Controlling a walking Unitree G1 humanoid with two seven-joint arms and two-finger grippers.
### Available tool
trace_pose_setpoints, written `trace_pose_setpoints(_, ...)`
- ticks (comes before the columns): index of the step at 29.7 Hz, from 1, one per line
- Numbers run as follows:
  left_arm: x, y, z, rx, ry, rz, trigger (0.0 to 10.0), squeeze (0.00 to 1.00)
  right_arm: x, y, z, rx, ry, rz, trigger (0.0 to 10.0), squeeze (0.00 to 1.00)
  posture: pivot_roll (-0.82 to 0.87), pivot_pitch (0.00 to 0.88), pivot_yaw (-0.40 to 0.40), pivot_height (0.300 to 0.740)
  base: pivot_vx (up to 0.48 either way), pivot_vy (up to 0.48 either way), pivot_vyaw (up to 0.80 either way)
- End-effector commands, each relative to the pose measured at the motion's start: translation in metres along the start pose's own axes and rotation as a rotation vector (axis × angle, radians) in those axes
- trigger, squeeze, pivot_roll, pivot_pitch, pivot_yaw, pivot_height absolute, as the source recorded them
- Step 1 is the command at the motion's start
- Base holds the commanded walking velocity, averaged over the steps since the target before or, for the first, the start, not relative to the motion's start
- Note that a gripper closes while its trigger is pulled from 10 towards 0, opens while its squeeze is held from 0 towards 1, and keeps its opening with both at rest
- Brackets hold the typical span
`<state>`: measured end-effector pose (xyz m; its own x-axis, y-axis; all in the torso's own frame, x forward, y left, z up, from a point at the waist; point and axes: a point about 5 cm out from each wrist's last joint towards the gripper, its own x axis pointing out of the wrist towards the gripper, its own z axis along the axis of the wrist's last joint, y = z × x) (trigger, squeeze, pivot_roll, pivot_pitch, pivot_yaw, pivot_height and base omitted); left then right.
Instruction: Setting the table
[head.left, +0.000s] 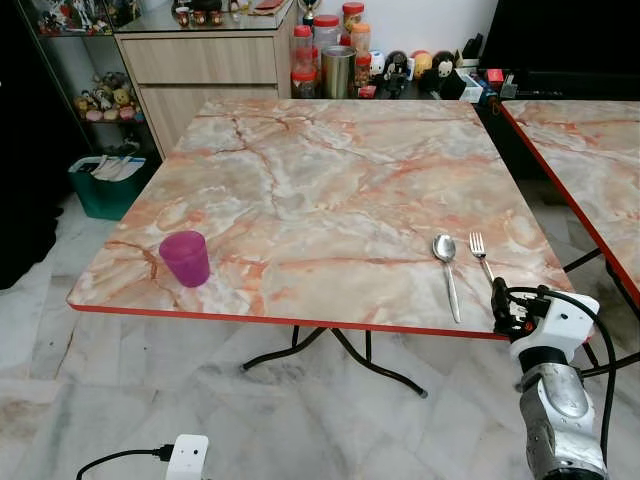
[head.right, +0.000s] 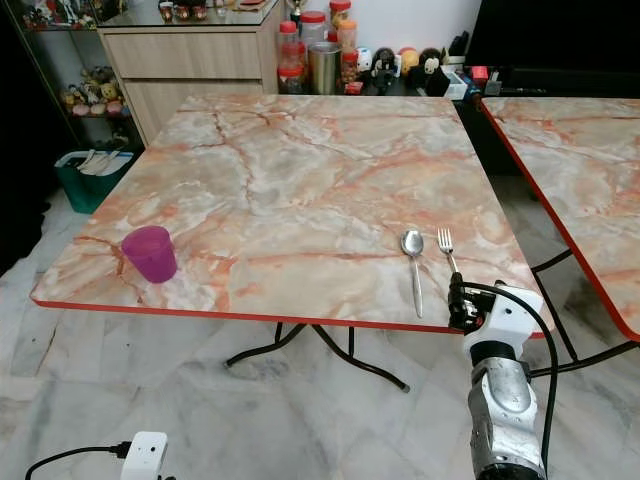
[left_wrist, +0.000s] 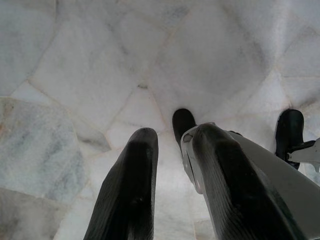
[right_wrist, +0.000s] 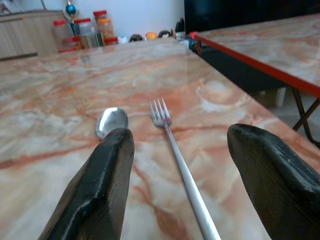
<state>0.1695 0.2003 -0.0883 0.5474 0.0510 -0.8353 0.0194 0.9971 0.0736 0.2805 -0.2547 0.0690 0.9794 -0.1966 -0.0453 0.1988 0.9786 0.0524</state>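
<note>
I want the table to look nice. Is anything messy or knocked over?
Nothing stands out. The purple cup stands upright, and the spoon and fork lie neatly side by side near the open right gripper.

Broad bare marble table (head.left: 320, 190) centre; obstacles: purple cup (head.left: 185, 258) near left front corner, spoon (head.left: 447, 270) and fork (head.left: 481, 255) side by side near right front edge

Bright even daylight, sharp views, soft shadows, mild glare

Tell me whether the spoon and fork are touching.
Apart. The right wrist view shows bare table between the spoon and the fork, side by side.
</note>
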Motion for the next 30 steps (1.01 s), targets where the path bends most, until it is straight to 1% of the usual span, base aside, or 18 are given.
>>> trace_pose_setpoints(1, -0.0005, 0.0012, -0.0042, 0.001, 0.022, 0.009, 10.0, 0.00, -0.0001, -0.0004, -0.0039, 0.008, 0.024, -0.008, 10.0, 0.00, 0.01, 0.000, -0.004, 0.736, 0.000, 0.382, 0.00)
trace_pose_setpoints(11, -0.0006, 0.0012, -0.0044, 0.010, 0.023, 0.010, 10.0, 0.00, -0.0011, -0.0012, -0.0068, 0.007, 0.036, -0.015, 10.0, 0.00, 0.00, 0.000, 0.000, 0.736, 0.000, 0.388, 0.00)
trace_pose_setpoints(17, -0.0006, 0.0005, -0.0041, 0.029, 0.018, 0.001, 10.0, 0.00, -0.0004, -0.0005, -0.0073, 0.012, 0.035, -0.020, 10.0, 0.00, 0.01, 0.000, 0.004, 0.736, 0.000, 0.000, 0.00)
trace_pose_setpoints(20, -0.0006, 0.0002, -0.0034, 0.012, 0.008, -0.003, 10.0, 0.00, -0.0002, 0.0000, -0.0073, 0.014, 0.034, -0.021, 10.0, 0.00, 0.01, 0.000, 0.006, 0.736, 0.000, 0.000, 0.00)
trace_pose_setpoints(25, -0.0006, 0.0006, -0.0030, 0.022, 0.008, -0.001, 10.0, 0.00, 0.0001, 0.0010, -0.0074, 0.017, 0.032, -0.023, 10.0, 0.00, 0.01, 0.000, 0.007, 0.736, 0.000, 0.000, 0.00)
trace_pose_setpoints(29, -0.0006, 0.0008, -0.0027, 0.024, 0.007, 0.002, 10.0, 0.00, 0.0005, 0.0009, -0.0076, 0.023, 0.033, -0.029, 10.0, 0.00, 0.01, 0.000, 0.009, 0.736, 0.273, 0.000, 0.00)
trace_pose_setpoints(30, -0.0005, 0.0008, -0.0026, 0.023, 0.006, 0.002, 10.0, 0.00, 0.0007, 0.0002, -0.0086, 0.039, 0.040, -0.038, 10.0, 0.00, 0.01, 0.000, 0.009, 0.736, 0.337, 0.000, 0.00)
